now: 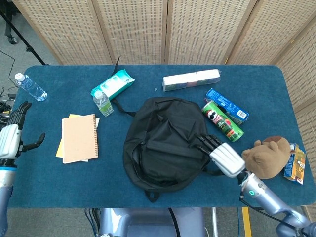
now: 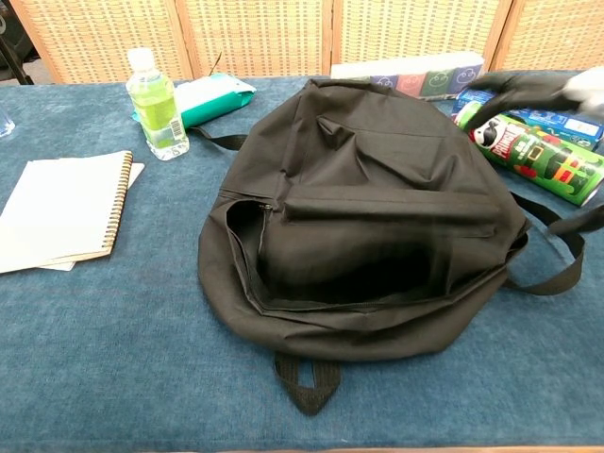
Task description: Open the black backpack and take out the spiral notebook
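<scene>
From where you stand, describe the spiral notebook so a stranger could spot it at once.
Start at the black backpack in the middle of the blue table. Look to its left: the spiral notebook lies flat on a yellow pad. Its tan cover and wire-bound right edge set it apart.

Black backpack (image 1: 168,143) unzipped, mid-table; spiral notebook (image 1: 79,138) flat, left.

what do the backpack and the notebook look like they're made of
Backpack: soft black woven fabric, probably nylon or polyester, matte; it slumps and creases, with a strap like webbing.
Notebook: tan cover, apparently matte card or kraft paper, lying flat; the spiral binding along one edge looks like thin dark wire.
</scene>
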Motion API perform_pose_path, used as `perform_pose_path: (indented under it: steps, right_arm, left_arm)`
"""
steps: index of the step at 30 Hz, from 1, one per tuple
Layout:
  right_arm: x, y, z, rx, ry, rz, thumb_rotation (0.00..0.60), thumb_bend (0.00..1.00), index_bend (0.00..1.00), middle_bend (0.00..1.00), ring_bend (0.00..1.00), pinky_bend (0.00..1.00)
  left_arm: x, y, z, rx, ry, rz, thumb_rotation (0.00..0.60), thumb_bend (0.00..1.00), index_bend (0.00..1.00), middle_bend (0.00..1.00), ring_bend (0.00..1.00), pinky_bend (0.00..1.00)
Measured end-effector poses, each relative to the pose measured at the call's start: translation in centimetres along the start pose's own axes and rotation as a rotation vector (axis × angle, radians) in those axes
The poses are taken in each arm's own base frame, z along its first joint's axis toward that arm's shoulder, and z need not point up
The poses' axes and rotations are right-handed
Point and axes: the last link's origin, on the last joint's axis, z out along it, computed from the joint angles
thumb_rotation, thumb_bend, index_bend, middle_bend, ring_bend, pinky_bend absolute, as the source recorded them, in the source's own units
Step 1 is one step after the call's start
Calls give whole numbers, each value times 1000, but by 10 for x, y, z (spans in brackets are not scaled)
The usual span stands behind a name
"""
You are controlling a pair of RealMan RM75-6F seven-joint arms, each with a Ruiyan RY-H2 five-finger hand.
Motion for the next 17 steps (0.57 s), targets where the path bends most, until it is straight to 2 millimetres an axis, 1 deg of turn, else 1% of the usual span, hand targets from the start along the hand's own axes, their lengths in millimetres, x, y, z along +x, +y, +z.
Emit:
perform_pose_path:
  steps: [2, 4, 6, 11, 15, 17]
  right_arm:
    - [7, 17, -17, -45, 56, -72, 600, 0, 166, 0, 0, 109]
    - [13, 36, -40, -114, 110, -129, 600, 0, 166, 0, 0, 89]
    - [15, 49, -62, -181, 147, -143, 600, 0, 166, 0, 0, 59]
    - [16, 59, -86, -283, 211, -66, 600, 0, 119, 0, 0, 15]
    - [13, 63, -118, -442, 303, 7, 600, 0, 106, 0, 0, 11]
    - [12, 61, -128, -496, 328, 39, 600, 0, 106, 0, 0, 11]
  left_arm:
    - [3, -4, -16, 18, 15, 12, 600, 326, 0, 0, 0, 0]
    - [4, -7, -30, 28, 12, 43, 600, 310, 0, 0, 0, 0]
    - [4, -8, -37, 32, 8, 74, 600, 303, 0, 0, 0, 0]
    - [3, -11, -62, 66, 13, 110, 600, 291, 0, 0, 0, 0]
    - [2, -9, -72, 62, 18, 157, 600, 305, 0, 0, 0, 0]
    - [2, -7, -78, 64, 22, 160, 600, 312, 0, 0, 0, 0]
